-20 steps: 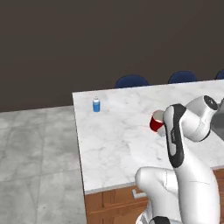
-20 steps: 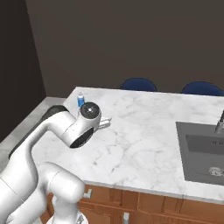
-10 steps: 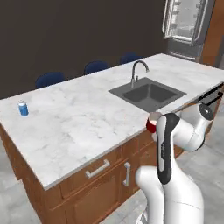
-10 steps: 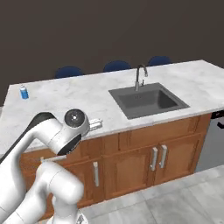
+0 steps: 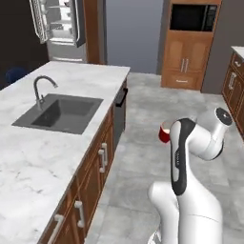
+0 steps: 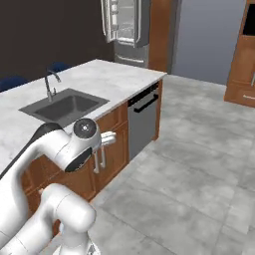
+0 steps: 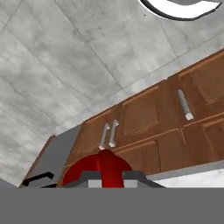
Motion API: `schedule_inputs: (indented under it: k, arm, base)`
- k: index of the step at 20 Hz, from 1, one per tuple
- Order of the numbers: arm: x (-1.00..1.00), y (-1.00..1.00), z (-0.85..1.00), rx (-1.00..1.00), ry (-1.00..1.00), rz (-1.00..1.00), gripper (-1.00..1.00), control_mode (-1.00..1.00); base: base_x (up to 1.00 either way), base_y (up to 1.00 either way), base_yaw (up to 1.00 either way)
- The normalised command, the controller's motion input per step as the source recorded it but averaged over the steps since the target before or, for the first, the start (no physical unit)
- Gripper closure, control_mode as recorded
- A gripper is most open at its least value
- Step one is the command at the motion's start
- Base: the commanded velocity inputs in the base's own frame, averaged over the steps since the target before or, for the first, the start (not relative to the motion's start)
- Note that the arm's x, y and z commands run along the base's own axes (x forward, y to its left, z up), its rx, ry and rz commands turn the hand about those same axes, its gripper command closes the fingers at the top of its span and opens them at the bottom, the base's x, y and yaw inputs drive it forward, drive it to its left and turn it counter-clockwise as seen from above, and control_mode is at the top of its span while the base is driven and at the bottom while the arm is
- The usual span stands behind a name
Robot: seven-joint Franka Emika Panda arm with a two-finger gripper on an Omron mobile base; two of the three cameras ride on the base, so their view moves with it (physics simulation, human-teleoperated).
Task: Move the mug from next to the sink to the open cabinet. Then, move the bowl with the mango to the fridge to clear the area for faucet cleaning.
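Jaws (image 7: 105, 181) are clamped tight on the mug (image 5: 164, 133), gripping it by the handle. In the hand view the red mug with its handle sits right between the dark tips, with the low wooden cabinets (image 7: 144, 118) and grey floor (image 7: 65, 57) beyond it. From the left base view the mug peeks out just left of the arm's forearm, held up over the tiled floor and well clear of the bench (image 5: 57, 119).

Biggest difference from half a second back: the whole picture has swung, so that's the base driving, not the kitchen moving. Before, the cameras looked across the island at the dark wall with the blue chairs and a little blue can on the far end. Now they look along the island's end, with the fridge (image 5: 59, 24) standing open at the top, white shelves showing. A tall wooden oven cabinet (image 5: 190, 45) sits off to the right.

Sink (image 5: 59, 112) and faucet (image 5: 42, 88) are now on the left side of the left base view. The grey dishwasher front (image 6: 144, 122) is under the bench end. Mug is in the same spot next to the arm as before, grip unchanged.
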Motion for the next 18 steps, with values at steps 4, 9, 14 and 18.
schedule_inputs:
  k: [4,9,14,18]
  arm:
    - [0.00,0.00,0.00,0.00,0.00,0.00,1.00,1.00]
    - [0.00,0.00,0.00,0.00,0.00,0.00,1.00,1.00]
    - [0.00,0.00,0.00,0.00,0.00,0.00,1.00,1.00]
    - [0.00,0.00,0.00,0.00,0.00,0.00,1.00,1.00]
  base:
    - [0.72,0.00,-0.81]
    - [1.00,0.00,-0.62]
    - [1.00,0.28,-0.52]
    - [1.00,0.48,-0.41]
